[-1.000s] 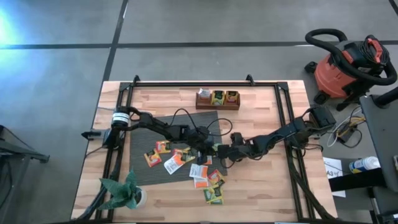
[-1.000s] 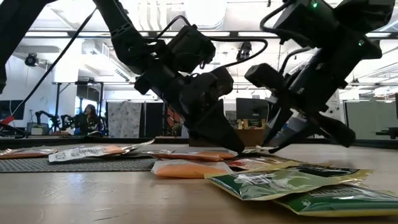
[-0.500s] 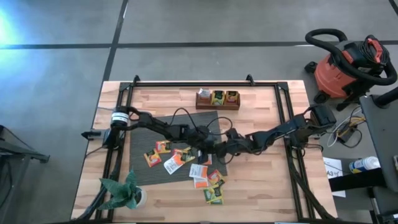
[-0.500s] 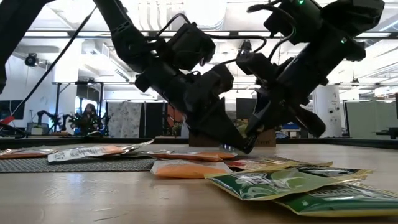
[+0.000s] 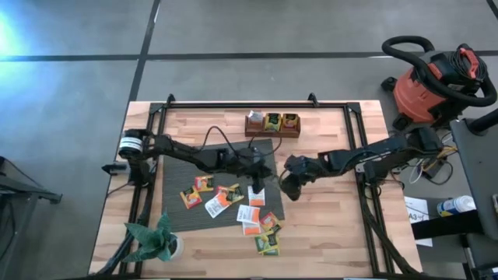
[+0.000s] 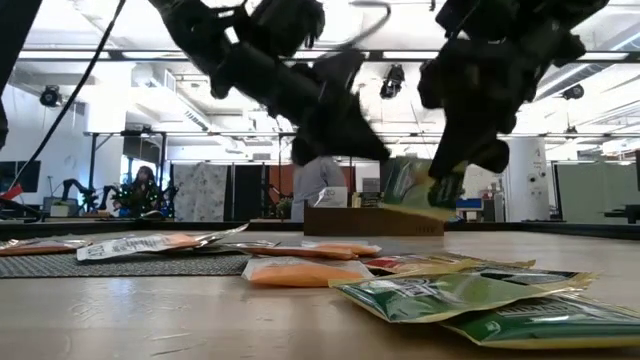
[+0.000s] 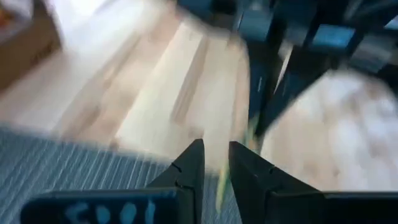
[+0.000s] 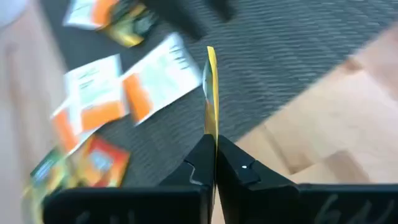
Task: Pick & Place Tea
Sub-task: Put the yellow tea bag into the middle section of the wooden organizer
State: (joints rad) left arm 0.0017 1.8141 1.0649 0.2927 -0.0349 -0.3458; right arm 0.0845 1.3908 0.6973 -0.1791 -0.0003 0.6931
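This is a robotics lab or workshop in an open industrial hall. A wooden worktop [image 5: 327, 225] framed by black rails stands on a grey concrete floor [image 5: 257, 47], with two dark robot arms mounted at its side edges. A red shop vacuum [image 5: 432, 85] with a black hose sits off the worktop's far right corner. Level across the worktop, the room beyond shows exposed ceiling ducts [image 6: 130, 105], strip lights, partition screens [image 6: 200, 192] and a person seated at a distant bench [image 6: 142, 190].

Tea packet [image 8: 211, 93] newly lifted off table.
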